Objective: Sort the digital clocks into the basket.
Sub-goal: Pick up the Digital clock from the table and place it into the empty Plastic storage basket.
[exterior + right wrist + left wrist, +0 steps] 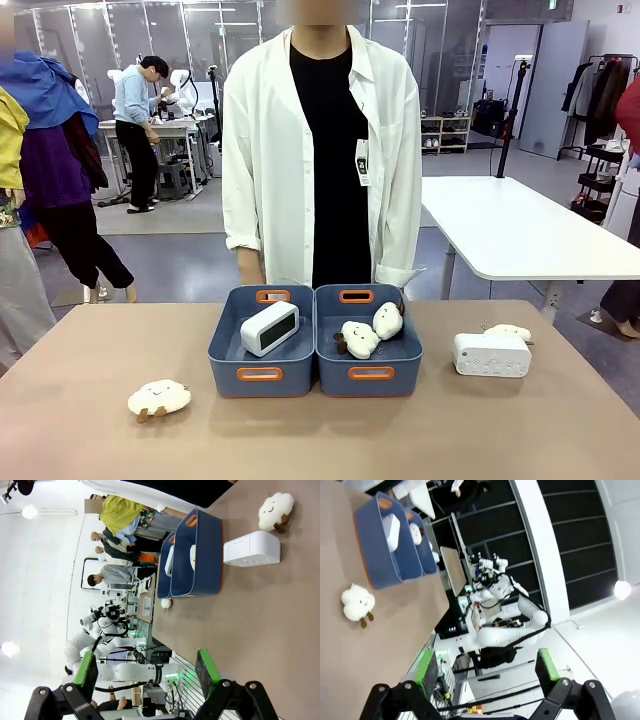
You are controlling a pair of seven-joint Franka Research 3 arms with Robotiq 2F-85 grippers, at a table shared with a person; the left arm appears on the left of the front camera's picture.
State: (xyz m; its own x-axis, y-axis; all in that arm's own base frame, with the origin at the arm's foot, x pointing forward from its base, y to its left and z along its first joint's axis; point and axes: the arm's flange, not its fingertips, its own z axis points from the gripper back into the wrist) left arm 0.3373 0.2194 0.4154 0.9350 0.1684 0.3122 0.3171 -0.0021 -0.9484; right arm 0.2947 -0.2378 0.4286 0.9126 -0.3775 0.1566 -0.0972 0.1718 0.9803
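Note:
One digital clock (269, 328), white with a grey display, lies in the left blue basket (226, 380); in the left wrist view this clock (390, 530) shows inside its basket (377, 560). The other digital clock (491, 354), a plain white box, stands on the table at the right, seen as a white box (251, 548) in the right wrist view. My left gripper (487, 672) is open and holds nothing, well back from the baskets. My right gripper (147, 672) is also open, above the table short of that clock.
The right blue basket (400, 380) holds two cream cloud plush toys (360, 338). Another plush (159, 398) lies at the front left, and one (508, 331) sits just behind the right clock. A person in a white shirt (265, 150) stands at the far edge.

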